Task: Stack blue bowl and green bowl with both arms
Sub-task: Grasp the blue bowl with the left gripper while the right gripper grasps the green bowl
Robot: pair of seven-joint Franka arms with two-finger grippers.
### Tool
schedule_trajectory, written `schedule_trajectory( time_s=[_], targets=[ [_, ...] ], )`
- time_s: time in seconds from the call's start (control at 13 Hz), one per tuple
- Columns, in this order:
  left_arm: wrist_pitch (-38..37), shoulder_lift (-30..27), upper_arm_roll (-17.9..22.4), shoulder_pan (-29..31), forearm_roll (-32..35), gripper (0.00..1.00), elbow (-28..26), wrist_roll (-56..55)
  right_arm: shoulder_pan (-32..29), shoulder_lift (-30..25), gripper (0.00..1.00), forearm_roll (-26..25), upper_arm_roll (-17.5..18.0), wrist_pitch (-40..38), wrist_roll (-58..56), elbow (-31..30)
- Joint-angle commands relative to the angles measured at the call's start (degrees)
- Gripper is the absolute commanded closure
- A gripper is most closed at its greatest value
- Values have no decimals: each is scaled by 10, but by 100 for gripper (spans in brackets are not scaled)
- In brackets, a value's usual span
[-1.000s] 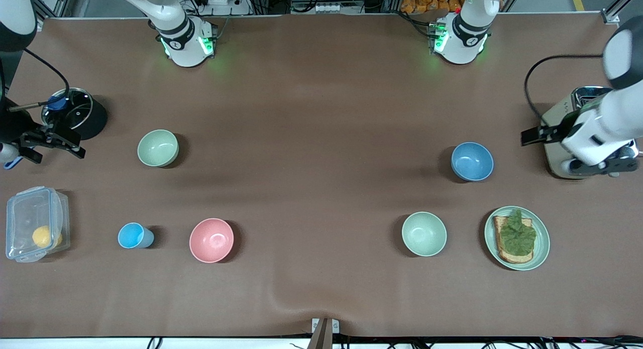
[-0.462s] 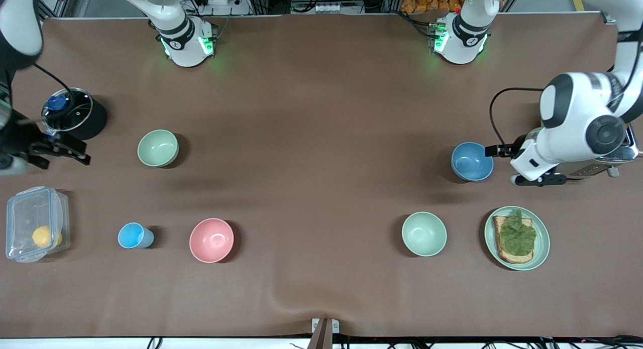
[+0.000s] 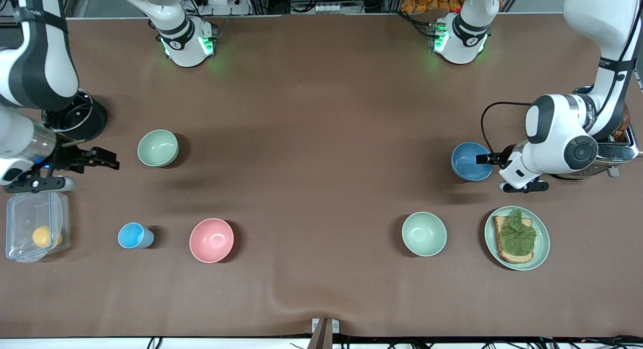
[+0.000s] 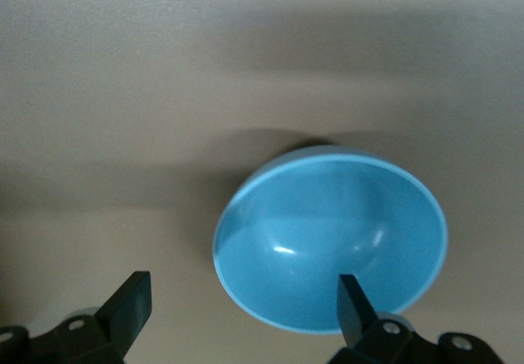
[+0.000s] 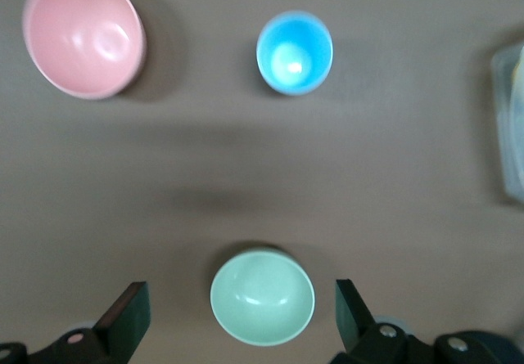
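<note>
The blue bowl (image 3: 470, 161) stands upright toward the left arm's end of the table. My left gripper (image 3: 490, 160) is open and empty right beside it. In the left wrist view one finger (image 4: 354, 303) overlaps the rim of the blue bowl (image 4: 332, 237) and the other finger stands off it; my left gripper (image 4: 244, 298) holds nothing. The sage-green bowl (image 3: 157, 147) stands toward the right arm's end. My right gripper (image 3: 103, 163) is open and empty, a short way from it. In the right wrist view the green bowl (image 5: 262, 296) shows between the open fingers of my right gripper (image 5: 241, 311).
A pale mint bowl (image 3: 424, 233) and a plate with toast (image 3: 540, 251) lie nearer the camera than the blue bowl. A pink bowl (image 3: 211, 240), a light-blue cup (image 3: 133, 235), a clear box (image 3: 35, 223), a black pot (image 3: 75, 119) and a toaster (image 3: 615, 150) also stand around.
My left gripper has swung from over the toaster to the blue bowl's side. My right gripper has moved from beside the pot toward the green bowl. The bowls have not moved.
</note>
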Motion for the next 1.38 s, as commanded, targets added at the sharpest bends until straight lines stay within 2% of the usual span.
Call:
schedule_trajectory(
  time_s=[0.0,0.15,0.46,0.69,0.77,0.92,1.08,1.15,1.23,1.31],
  targets=[
    [26,19,-3,11,3,0,0,13,-28,-19,0,10,3,18,-25,-73],
    [31,30,-3,12,3,5,1,13,-56,-19,0,10,3,55,-81,-117],
    [40,42,-3,12,3,16,3,13,-72,-18,4,11,1,211,-106,-243],
    [40,49,-4,13,3,18,3,13,-66,-14,13,10,2,232,-114,-262],
    [40,49,-3,13,3,19,4,13,-66,-12,18,10,2,256,-133,-279],
    [40,51,-4,13,3,23,5,13,-62,-4,20,10,2,314,-140,-315],
    [41,56,-4,13,3,34,6,13,-63,19,19,10,2,347,-174,-319],
    [41,57,-4,13,3,43,6,13,-65,26,21,10,2,362,-178,-324],
    [42,57,-4,11,3,51,7,13,-64,33,27,10,2,384,-178,-334],
    [41,57,-4,11,3,65,8,12,-63,36,35,10,2,410,-179,-352]
  ],
)
